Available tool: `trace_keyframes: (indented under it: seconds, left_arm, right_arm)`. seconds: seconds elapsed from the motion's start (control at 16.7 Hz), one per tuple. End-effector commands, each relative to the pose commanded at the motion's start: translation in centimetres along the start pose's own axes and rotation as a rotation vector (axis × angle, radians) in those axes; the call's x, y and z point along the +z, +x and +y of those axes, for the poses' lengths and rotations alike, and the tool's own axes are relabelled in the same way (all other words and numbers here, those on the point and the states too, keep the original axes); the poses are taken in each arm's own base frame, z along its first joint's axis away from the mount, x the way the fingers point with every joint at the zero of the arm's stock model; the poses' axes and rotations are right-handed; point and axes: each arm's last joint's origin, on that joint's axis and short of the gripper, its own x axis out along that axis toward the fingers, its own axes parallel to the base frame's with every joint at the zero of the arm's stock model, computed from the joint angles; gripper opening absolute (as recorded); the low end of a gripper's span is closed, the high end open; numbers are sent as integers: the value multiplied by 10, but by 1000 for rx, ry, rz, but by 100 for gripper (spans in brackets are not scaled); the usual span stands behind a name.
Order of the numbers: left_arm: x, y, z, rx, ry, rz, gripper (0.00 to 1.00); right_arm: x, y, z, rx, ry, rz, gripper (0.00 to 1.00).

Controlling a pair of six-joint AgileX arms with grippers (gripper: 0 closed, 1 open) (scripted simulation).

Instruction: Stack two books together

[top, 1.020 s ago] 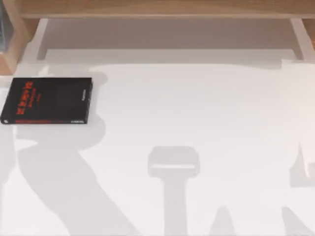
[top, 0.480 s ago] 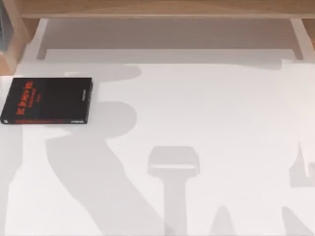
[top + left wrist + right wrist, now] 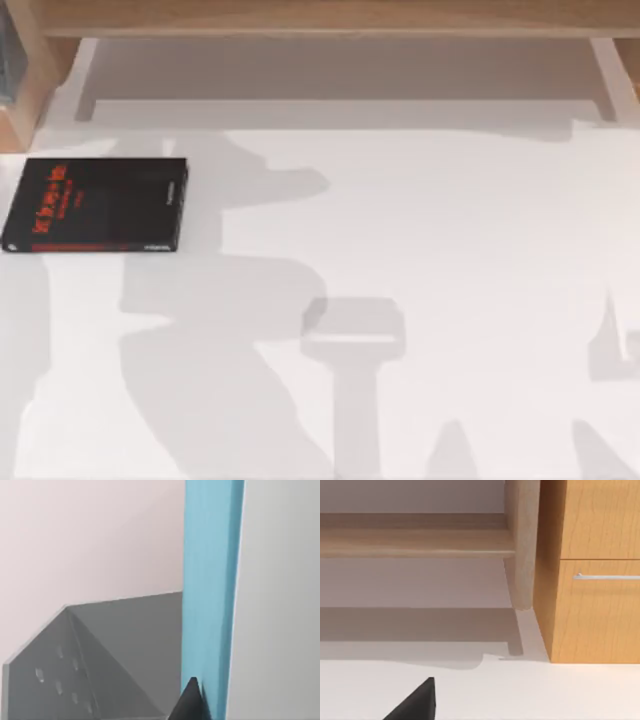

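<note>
A black book (image 3: 97,204) lies flat at the table's (image 3: 420,250) upper left in the top view. In the left wrist view, the left pincer (image 3: 192,702) appears clamped on a light-blue book (image 3: 212,580), stiff, probably light, best gripped edgewise. The right pincer's opening cannot be told.

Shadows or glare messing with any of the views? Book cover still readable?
Top view: broad soft arm shadows fall across the white table, one lying beside the black book; its red lettering stays distinct, no glare. Left wrist view: light-blue book evenly lit. Right wrist view: soft shadow under the wooden shelf.
</note>
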Motion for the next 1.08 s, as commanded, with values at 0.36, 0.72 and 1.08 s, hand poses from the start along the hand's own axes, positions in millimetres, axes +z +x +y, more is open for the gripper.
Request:
trace_keyframes:
  seconds: [0.36,0.72,1.08]
  left_arm:
    - [-19,-77,22,290,399,194,0]
    - [-98,-128,-10,197,798,567,0]
    - [-134,-137,-111,-312,1188,493,0]
  right_arm:
    - [0,0,0,0,0,0,100]
    - [0,0,0,0,0,0,100]
    - [0,0,0,0,0,0,100]
